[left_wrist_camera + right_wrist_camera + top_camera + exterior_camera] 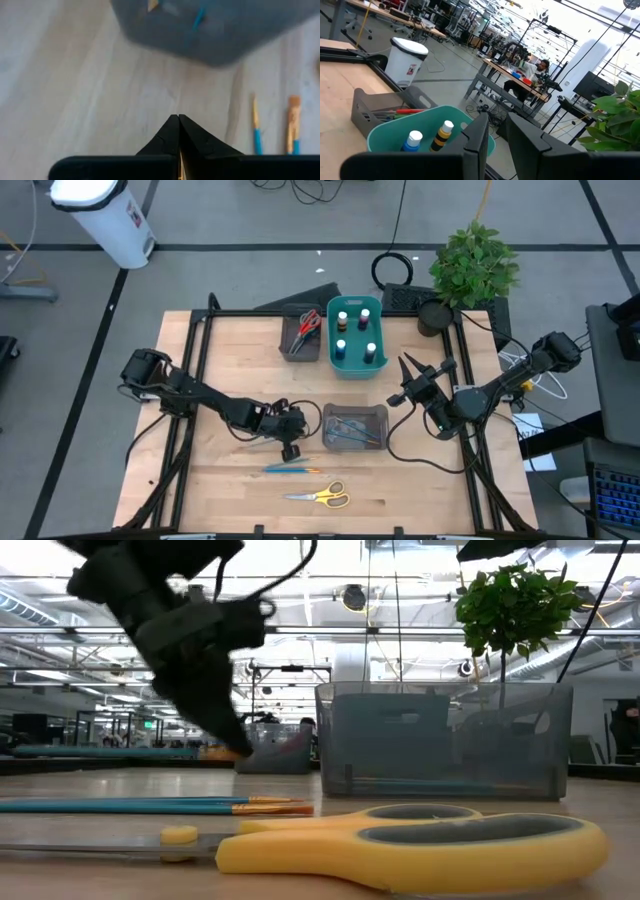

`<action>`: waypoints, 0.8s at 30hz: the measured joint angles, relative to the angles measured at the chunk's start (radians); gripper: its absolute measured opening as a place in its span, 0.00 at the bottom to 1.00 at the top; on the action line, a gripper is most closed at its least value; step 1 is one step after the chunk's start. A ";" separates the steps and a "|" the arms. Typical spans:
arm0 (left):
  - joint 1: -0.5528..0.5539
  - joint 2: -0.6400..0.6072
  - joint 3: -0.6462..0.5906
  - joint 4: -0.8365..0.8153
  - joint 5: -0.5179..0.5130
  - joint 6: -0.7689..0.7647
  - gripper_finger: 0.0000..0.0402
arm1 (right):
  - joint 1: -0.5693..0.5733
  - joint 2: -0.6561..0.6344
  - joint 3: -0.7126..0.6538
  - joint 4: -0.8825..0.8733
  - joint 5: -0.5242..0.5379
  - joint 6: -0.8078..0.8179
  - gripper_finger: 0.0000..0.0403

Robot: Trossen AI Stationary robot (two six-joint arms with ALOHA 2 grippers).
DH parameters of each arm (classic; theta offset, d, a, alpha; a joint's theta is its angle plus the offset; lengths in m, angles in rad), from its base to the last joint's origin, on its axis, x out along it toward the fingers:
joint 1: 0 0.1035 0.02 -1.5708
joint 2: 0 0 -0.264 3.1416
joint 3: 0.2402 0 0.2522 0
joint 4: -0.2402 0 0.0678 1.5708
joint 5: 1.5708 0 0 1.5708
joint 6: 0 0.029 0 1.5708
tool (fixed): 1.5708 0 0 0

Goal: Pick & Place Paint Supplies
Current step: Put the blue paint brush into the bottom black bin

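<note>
Brushes and yellow scissors lie loose near the desk's front edge.
I see the brushes (293,469) just behind the yellow scissors (320,496); my left gripper (291,448) hangs clenched on another brush above them, beside the grey tray (355,426). My right gripper (409,373) waits, slightly parted, near the teal bin (356,333).

Table (240,350): pale wood, matt, fine grain, with a black metal frame round the edge. Yellow scissors (420,845): smooth plastic handles with a slight sheen, dull metal blades. Brushes (150,806): glossy teal handles, coppery metal ferrules. Near tray (445,740): translucent grey plastic, smooth. Far tray (300,340): same grey plastic, looks matt. Bin (357,366): teal plastic, smooth, low gloss. Paint bottles (427,137): plastic-looking caps. Left gripper (178,131) fingers: black, matt, hard plastic look.
</note>
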 joint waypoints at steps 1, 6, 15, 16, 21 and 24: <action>0.001 -0.004 0.011 -0.001 -0.003 0.015 0.01 | 0.000 0.000 0.000 0.000 0.000 0.000 0.15; -0.001 -0.011 0.093 0.006 -0.005 0.092 0.01 | 0.000 0.000 0.000 0.000 0.000 0.001 0.15; 0.000 -0.012 0.305 -0.025 0.001 0.275 0.01 | 0.000 0.000 0.000 0.000 0.000 0.003 0.15; 0.000 -0.012 0.327 -0.033 0.001 0.297 0.01 | 0.000 0.000 0.000 0.000 0.000 0.003 0.15; 0.008 -0.012 0.416 -0.011 -0.015 0.369 0.02 | 0.000 0.000 0.000 0.000 0.000 0.002 0.15; 0.018 -0.012 0.422 0.061 -0.014 0.414 0.01 | 0.000 0.000 0.000 0.000 0.000 0.002 0.15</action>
